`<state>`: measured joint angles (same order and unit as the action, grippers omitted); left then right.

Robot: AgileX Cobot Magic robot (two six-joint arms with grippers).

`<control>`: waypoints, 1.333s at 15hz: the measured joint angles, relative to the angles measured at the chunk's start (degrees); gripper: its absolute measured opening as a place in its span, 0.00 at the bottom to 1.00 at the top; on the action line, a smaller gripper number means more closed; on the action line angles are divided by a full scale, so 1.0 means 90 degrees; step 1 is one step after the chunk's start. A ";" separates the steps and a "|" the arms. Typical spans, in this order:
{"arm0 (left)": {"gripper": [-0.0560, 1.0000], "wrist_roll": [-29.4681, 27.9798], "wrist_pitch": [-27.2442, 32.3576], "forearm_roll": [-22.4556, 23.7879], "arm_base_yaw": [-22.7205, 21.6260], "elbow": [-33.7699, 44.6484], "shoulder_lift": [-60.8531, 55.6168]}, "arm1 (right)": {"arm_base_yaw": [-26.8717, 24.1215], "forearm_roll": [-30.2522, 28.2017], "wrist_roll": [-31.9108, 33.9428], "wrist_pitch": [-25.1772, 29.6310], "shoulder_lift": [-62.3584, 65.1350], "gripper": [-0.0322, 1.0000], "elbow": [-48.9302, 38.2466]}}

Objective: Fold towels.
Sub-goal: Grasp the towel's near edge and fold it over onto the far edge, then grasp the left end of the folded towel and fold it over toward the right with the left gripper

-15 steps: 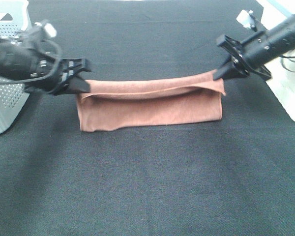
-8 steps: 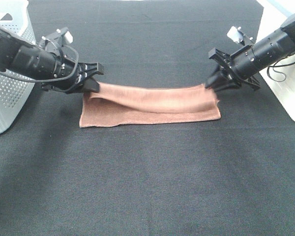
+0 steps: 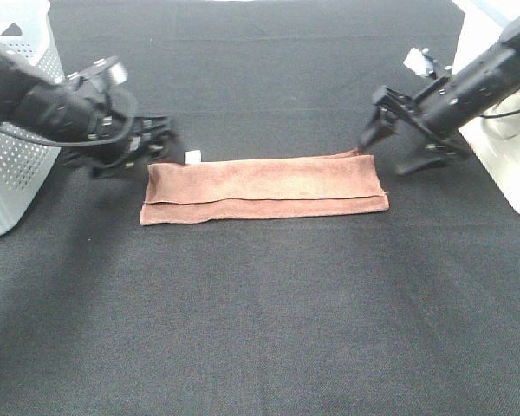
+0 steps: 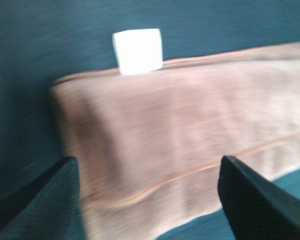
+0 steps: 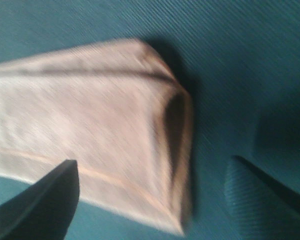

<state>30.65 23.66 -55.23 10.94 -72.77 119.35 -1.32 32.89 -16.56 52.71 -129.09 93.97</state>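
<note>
The reddish-brown towel point(image 3: 264, 188) lies flat on the black table, folded into a long strip, with its white tag point(image 3: 192, 156) at the far left corner. My left gripper point(image 3: 156, 143) is open and empty just off the towel's left end. My right gripper point(image 3: 399, 147) is open and empty just off the right end. The left wrist view shows the towel point(image 4: 190, 130), its tag point(image 4: 138, 50) and my spread fingertips point(image 4: 255, 200). The right wrist view shows the towel's folded right end point(image 5: 100, 130) between open fingertips point(image 5: 45, 200).
A white perforated basket point(image 3: 13, 165) stands at the left edge behind the left arm. A white container point(image 3: 503, 165) stands at the right edge by the right arm. The black cloth-covered table point(image 3: 260, 321) stretches in front of the towel.
Both grippers let go of the towel's top edge and opened. The lifted layer dropped flat onto the lower layer. Both grippers drew slightly back from the towel's ends.
</note>
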 joint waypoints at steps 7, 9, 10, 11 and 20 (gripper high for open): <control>0.74 -0.1280 0.0637 0.0541 -0.0038 -0.0541 0.0700 | 0.0000 -0.0414 0.0248 0.0083 0.0051 0.76 0.0000; 0.70 -0.1280 0.0974 0.0369 -0.0025 -0.0923 0.0968 | 0.0000 -0.0420 0.0248 0.0083 0.0051 0.76 0.0000; 0.60 -0.1305 0.1120 0.0267 -0.0025 -0.1070 0.1095 | 0.0000 -0.0427 0.0248 0.0083 0.0051 0.76 0.0000; 0.48 -0.1362 0.1165 0.0236 -0.0025 -0.1089 0.1133 | 0.0000 -0.0433 0.0248 0.0083 0.0051 0.76 0.0000; 0.08 -0.2165 0.1381 0.1700 -0.0064 -0.1089 0.0688 | 0.0000 -0.0433 0.0261 0.0083 0.0051 0.76 0.0000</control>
<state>11.17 36.10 -39.94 10.37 -82.56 125.54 -1.32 28.99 -14.21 53.46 -128.63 93.97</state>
